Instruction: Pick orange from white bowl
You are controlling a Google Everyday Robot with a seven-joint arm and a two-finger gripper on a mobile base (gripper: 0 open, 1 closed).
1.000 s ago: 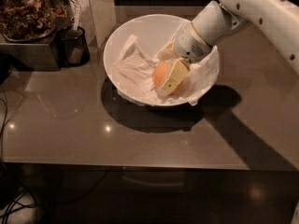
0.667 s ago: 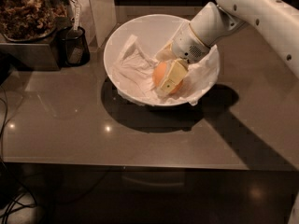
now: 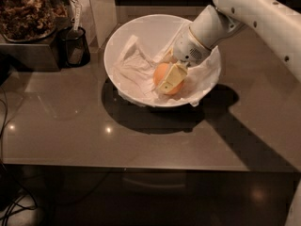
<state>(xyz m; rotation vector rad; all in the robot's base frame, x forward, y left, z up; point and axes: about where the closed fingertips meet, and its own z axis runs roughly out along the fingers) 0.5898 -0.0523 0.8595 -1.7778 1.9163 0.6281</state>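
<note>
The white bowl (image 3: 109, 51) stands at the back middle of the brown table, lined with a crumpled white cloth (image 3: 134, 67). The orange (image 3: 161, 74) lies in the bowl, right of its middle. My gripper (image 3: 167, 82) reaches down into the bowl from the upper right and is closing around the orange. One yellowish finger (image 3: 172, 77) lies across the orange's front right side, and the other finger is hidden behind the fruit. The orange still rests low in the bowl on the cloth.
A dark container of brown bits (image 3: 26, 11) stands at the back left, with a small black cup (image 3: 74, 47) holding a utensil beside it. A white post (image 3: 101, 8) rises behind the bowl. The table's front edge (image 3: 141, 166) runs below.
Almost nothing has moved. The arm has shifted very slightly, and the gripper and orange stay in the same spot in the bowl.
</note>
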